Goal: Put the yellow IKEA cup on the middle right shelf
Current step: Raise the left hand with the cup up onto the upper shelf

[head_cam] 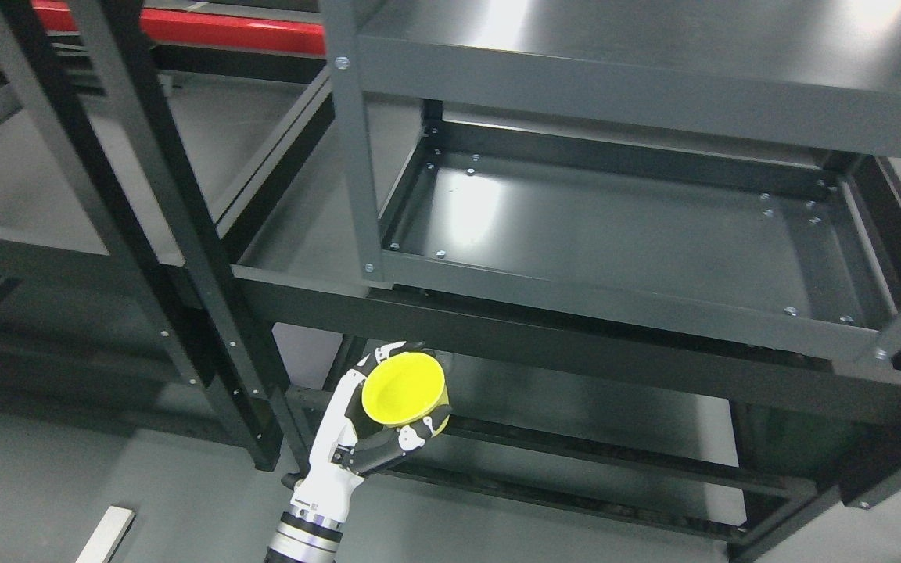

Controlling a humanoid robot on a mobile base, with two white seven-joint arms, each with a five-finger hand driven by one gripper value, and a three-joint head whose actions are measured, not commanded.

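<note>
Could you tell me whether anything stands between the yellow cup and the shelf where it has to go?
The left hand holds the yellow cup below and in front of the shelf. The shelf's front rail lies between them, so the cup must rise over it. The shelf surface shows nothing on it.

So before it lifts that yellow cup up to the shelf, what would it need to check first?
1. Cup held firmly: ok, the left hand has its fingers wrapped around the yellow cup.
2. Cup empty: ok, nothing shows inside its open mouth.
3. Shelf free of things: ok, its dark tray is bare.
4. Cup level with the shelf: not ok, it sits below the front rail.
5. Path upward free: cannot tell, the rail lies close above the cup.
6. Right hand out of the way: ok, it is not in view.
</note>
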